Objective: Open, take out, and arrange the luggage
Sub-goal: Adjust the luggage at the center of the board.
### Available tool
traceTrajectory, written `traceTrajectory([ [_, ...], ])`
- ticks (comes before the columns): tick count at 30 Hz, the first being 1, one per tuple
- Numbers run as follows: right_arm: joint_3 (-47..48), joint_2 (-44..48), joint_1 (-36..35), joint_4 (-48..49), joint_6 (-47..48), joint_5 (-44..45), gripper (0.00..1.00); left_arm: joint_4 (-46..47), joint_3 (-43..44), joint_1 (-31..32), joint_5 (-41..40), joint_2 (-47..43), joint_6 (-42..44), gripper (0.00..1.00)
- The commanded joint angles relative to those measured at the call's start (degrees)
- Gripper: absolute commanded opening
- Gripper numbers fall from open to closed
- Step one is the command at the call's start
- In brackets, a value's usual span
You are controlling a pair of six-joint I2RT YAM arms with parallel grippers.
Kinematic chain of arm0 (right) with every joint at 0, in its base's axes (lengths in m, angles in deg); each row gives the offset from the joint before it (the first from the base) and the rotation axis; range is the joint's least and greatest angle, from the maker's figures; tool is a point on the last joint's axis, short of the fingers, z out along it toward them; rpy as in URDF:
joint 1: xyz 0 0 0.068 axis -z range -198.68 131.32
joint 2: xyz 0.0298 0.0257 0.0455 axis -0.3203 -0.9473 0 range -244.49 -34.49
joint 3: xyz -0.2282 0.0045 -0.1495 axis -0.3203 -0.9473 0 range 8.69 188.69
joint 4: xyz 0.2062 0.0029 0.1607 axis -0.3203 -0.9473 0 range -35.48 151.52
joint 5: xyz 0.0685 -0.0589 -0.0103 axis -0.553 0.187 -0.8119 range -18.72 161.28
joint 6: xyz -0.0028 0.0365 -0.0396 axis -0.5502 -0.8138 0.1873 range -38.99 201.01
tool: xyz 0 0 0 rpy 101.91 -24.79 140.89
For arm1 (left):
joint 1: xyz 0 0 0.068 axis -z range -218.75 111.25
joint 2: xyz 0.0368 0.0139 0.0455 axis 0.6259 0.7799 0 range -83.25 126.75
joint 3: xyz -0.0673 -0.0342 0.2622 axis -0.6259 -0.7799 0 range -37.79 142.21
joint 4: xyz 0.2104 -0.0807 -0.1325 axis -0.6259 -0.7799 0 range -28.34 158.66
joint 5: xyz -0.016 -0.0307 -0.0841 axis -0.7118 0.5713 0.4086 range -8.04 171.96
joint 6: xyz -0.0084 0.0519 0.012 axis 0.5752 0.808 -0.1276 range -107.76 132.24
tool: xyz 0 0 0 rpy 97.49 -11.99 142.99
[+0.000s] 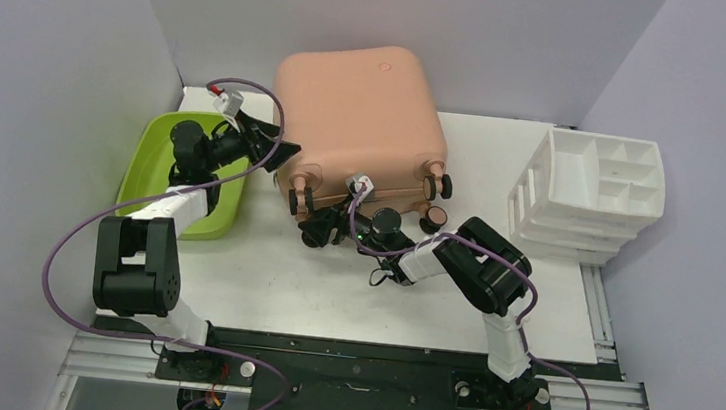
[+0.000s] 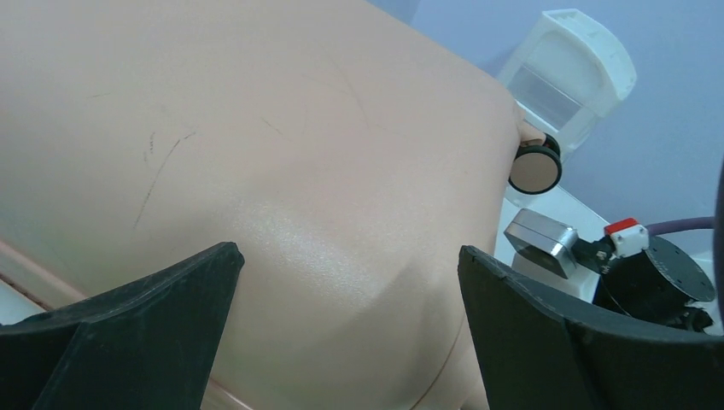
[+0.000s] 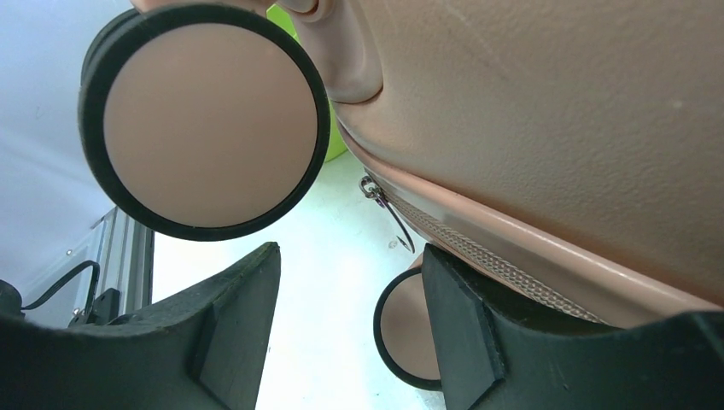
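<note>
The salmon-pink luggage [image 1: 358, 114] stands shut at the back middle of the table, its caster wheels [image 1: 438, 185] facing the arms. My left gripper [image 1: 282, 152] is wide open against its left side; the smooth shell [image 2: 282, 154] fills the left wrist view between the fingers [image 2: 162, 316]. My right gripper [image 1: 321, 231] sits low at the near left corner, open, with only table between its fingers [image 3: 243, 316]. One wheel [image 3: 205, 120] hangs just above it and a second wheel [image 3: 401, 329] lies beyond. The zipper pull [image 3: 388, 213] dangles from the zipper seam [image 3: 512, 265] beside the right-hand finger.
A lime-green tub [image 1: 156, 170] stands at the left, under my left arm. A white drawer organizer [image 1: 596, 192] stands at the right edge. Walls close in the back and both sides.
</note>
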Motion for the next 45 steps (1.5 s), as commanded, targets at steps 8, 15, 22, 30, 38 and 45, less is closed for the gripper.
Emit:
traceTrajectory([
  [8,-0.1,3.0,2.4,1.2,2.2,2.0,0.58,-23.2,0.4,1.4,-8.1,-2.0,8.6,0.97],
  [15,-0.9,3.9,2.8,2.2,1.1,1.1,0.58,-22.7,0.1,2.2,-5.7,1.3,6.6,0.97],
  [22,-2.0,5.1,3.7,3.5,0.3,0.2,0.58,-23.3,-2.1,6.5,-5.0,1.8,8.0,0.97],
  [30,-1.5,4.2,3.8,5.4,-1.1,-0.8,0.58,-21.1,-3.0,10.0,-3.5,1.2,6.2,0.97],
  [38,-0.9,2.9,3.7,6.4,-2.0,-0.7,0.58,-18.7,-4.2,12.0,-0.9,1.0,4.1,0.97],
  [45,-0.8,2.0,2.9,5.5,-0.5,2.3,0.58,-15.5,-4.6,13.2,2.0,1.5,1.9,0.97],
])
